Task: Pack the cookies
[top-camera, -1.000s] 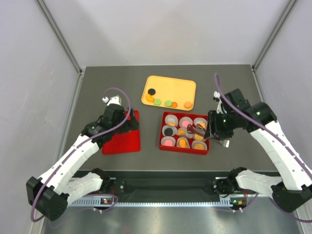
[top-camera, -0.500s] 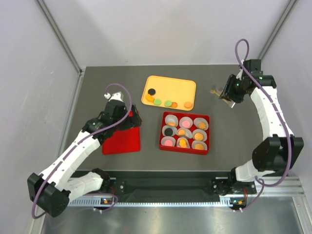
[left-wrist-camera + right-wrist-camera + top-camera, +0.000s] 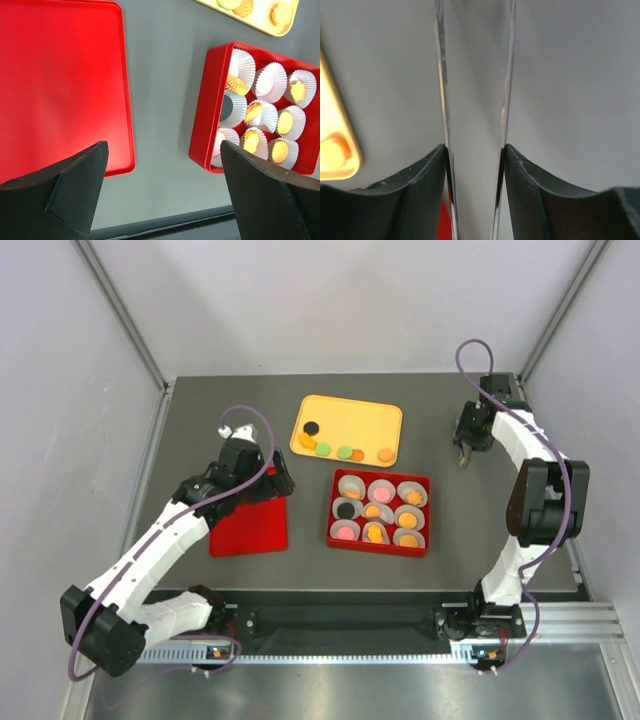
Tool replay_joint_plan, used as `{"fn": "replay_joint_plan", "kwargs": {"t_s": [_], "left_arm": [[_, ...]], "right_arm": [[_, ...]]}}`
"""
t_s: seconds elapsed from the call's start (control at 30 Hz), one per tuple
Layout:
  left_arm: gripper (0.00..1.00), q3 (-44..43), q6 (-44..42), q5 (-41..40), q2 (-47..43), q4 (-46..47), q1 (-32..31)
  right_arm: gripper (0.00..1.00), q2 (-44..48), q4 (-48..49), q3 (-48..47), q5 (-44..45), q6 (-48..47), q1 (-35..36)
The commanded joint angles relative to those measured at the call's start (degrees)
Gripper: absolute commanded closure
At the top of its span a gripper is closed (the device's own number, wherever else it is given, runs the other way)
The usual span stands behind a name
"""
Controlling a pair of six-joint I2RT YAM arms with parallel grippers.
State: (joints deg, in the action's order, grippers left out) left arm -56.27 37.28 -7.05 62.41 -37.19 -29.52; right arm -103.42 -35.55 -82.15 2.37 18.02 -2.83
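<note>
Seen from above, six small flat round cookies (image 3: 323, 449) in black, orange and green lie along the 6 o'clock edge of a yellow rectangular plastic tray (image 3: 365, 420). More cookies sit in white pleated paper cups (image 3: 352, 485) inside a red square box (image 3: 376, 547), just at the tray's 6 o'clock.

The right gripper (image 3: 467, 440) hangs well apart at the tray's 3 o'clock. It seems clenched on a pair of shiny metal tongs.

The left gripper (image 3: 162, 147) is spread wide and empty, between the box and a flat red lid (image 3: 250, 525) at the box's 9 o'clock.

**Risks, as I judge them:**
- The tray cookies lie close together, so a pinch may catch two or shove one against the rim.
- The slim tool could let a cookie slip.
- A light cup might tip.
</note>
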Motion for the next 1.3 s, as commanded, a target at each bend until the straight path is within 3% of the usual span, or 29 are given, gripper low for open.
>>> {"fn": "replay_joint_plan", "kwargs": {"t_s": [0.0,0.5,0.97,1.27], "left_arm": [[0.02,-1.6,-0.9,0.2,-0.5,0.4,0.3],[0.02,-0.9,0.6,-0.7,2.8,-0.2,0.3],[0.02,-0.9,1.4,-3.3,6.1,-0.2,0.3],[0.04,-4.7,0.1,-9.5,8.9,-5.7,2.8]], "right_arm": [[0.51,-1.4,4.2,-2.6,2.6,-1.9,-1.2],[0.32,-1.4,3.6,-1.0,0.1,-2.4,-1.2],[0.21,-3.0,4.2,0.2,-0.9,-2.2,-1.2],[0.20,1.7,2.2,0.0,-3.6,0.1,-0.9]]}}
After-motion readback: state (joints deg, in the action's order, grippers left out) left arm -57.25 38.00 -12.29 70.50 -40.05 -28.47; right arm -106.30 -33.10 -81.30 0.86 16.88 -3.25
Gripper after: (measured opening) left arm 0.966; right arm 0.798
